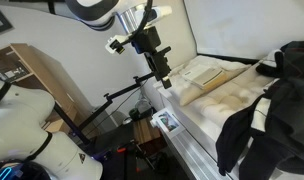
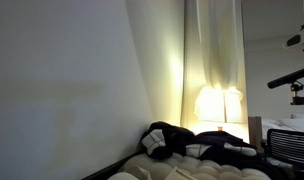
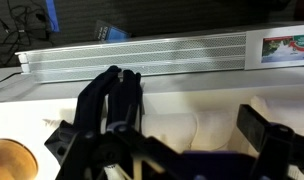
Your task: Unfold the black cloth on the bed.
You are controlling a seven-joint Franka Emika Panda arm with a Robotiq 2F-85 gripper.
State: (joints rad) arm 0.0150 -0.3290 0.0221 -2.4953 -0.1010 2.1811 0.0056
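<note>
A: Judging by the heap, is the cloth [image 1: 277,110] unfolded at all?
B: Not yet. It lies bunched at one end of the bed [image 1: 217,95].
A: And the gripper [image 1: 164,76]?
B: It hovers near the bare end, apart from the heap, jaws spread wide and empty. I'd say grasping and spreading are both left to do.

Limp matt black cloth [image 1: 264,115] on quilted fabric bed [image 1: 214,95].

You view the bed [image 1: 207,95] from above beside the arm [image 1: 142,45], low along it toward the curtain [image 2: 212,50], and closely from the wrist; both exterior views share the black cloth [image 1: 262,110].
</note>
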